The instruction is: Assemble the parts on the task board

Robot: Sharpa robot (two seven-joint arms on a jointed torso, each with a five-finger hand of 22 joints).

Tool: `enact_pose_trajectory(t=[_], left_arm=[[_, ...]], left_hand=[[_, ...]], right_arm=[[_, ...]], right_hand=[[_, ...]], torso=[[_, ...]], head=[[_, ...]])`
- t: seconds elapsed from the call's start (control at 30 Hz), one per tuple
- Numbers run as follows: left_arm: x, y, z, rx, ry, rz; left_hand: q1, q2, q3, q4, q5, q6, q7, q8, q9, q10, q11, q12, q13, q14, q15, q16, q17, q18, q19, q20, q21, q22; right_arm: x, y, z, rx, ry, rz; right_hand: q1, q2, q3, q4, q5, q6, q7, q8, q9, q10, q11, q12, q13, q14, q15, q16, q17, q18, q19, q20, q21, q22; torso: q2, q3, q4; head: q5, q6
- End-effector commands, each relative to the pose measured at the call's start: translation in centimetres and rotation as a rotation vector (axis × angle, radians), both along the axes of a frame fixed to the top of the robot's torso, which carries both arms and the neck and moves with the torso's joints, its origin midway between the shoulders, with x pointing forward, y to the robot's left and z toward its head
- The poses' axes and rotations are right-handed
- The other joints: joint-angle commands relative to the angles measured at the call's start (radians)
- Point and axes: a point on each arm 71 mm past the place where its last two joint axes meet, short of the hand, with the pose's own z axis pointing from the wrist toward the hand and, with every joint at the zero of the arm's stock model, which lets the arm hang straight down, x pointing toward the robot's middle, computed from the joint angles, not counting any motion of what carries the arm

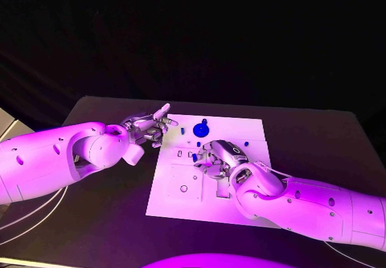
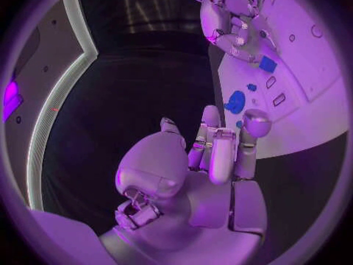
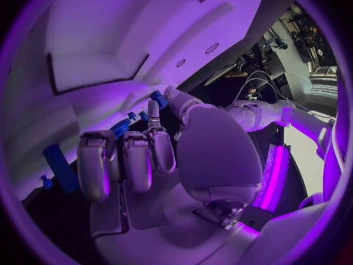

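Hovering apart at the task board (image 1: pixel 241 209) edge, left hand (image 1: pixel 149 128) fingers hold nothing; right hand (image 1: pixel 218 158) fingers curl over the board, grip unclear

Left robot hand (image 1: pixel 148 127) open; right robot hand (image 1: pixel 218 158) curled.

Looks like a robotics lab or demo booth: black table (image 1: pixel 322 139) backed by black drape (image 1: pixel 193 50), white task board (image 1: pixel 241 134) laid out for testing, cabled equipment racks (image 3: pixel 312 47) at the room's edge.
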Motion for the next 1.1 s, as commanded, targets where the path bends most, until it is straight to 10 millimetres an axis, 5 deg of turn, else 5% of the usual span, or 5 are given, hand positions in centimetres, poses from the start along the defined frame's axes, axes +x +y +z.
enact_pose_trajectory(t=[0.03, 0.57, 0.8, 1.1], left_arm=[[0.0, -0.2, 0.1, -0.006, -0.003, -0.022], [0.0, -0.3, 0.1, 0.016, -0.016, -0.029], [-0.1, -0.5, 0.0, 0.106, -0.050, -0.069], [-0.3, -1.2, -0.2, 0.318, -0.034, -0.216]], left_hand=[[0.011, -0.001, -0.006, -0.001, -0.001, -0.008, 0.005, 0.007, 0.001, -0.008, -0.002, 0.006, -0.002, 0.002, 0.006, -0.003, 0.066, 0.009, -0.003, 0.002, 0.000, 0.000], [0.023, -0.004, -0.009, -0.003, -0.001, -0.010, 0.005, 0.008, 0.001, -0.010, -0.002, 0.007, -0.003, -0.001, 0.006, -0.004, 0.061, 0.010, -0.006, 0.002, -0.002, -0.006], [0.085, -0.035, -0.035, -0.010, -0.001, -0.016, 0.006, 0.020, 0.002, -0.022, -0.001, 0.011, -0.008, -0.019, 0.007, -0.013, 0.031, 0.015, -0.026, 0.004, -0.017, -0.038], [0.105, -0.039, -0.064, -0.001, -0.001, 0.019, -0.023, 0.135, 0.058, -0.004, -0.026, 0.023, -0.018, -0.005, -0.015, -0.009, 0.045, 0.011, 0.000, -0.015, -0.009, -0.017]], right_arm=[[-0.1, 0.1, 0.0, -0.013, -0.003, 0.012], [0.2, -0.4, -0.1, -0.019, -0.008, -0.005], [0.0, -0.9, 0.8, 0.004, -0.025, -0.003], [0.5, -2.2, 3.4, 0.115, -0.030, 0.029]], right_hand=[[0.004, -0.002, -0.004, 0.001, 0.002, -0.002, -0.002, 0.006, -0.001, 0.000, 0.002, 0.001, 0.139, 0.091, 0.006, -0.005, 0.216, -0.007, 0.082, 0.005, -0.006, 0.223], [0.006, -0.001, -0.006, 0.003, 0.002, -0.001, -0.002, 0.008, -0.002, -0.002, 0.001, -0.001, 0.138, 0.091, 0.006, -0.005, 0.215, -0.007, 0.081, 0.005, -0.007, 0.222], [0.010, -0.011, -0.027, 0.012, 0.002, -0.023, 0.007, -0.001, -0.010, -0.014, 0.008, -0.017, 0.127, 0.089, 0.010, -0.009, 0.208, -0.005, 0.078, 0.008, -0.017, 0.216], [0.031, -0.014, -0.061, 0.025, 0.003, -0.051, 0.021, -0.011, -0.021, -0.036, 0.021, -0.041, 0.111, 0.085, 0.022, -0.019, 0.191, -0.001, 0.071, 0.018, -0.035, 0.205]], torso=[[0.000, -0.0004, 0.0000], [0.000, 0.0004, 0.0005], [-0.003, -0.0011, -0.0006], [-0.011, -0.0011, -0.0010]], head=[[0.000, 0.002], [0.000, 0.005], [-0.002, 0.006], [-0.005, 0.009]])
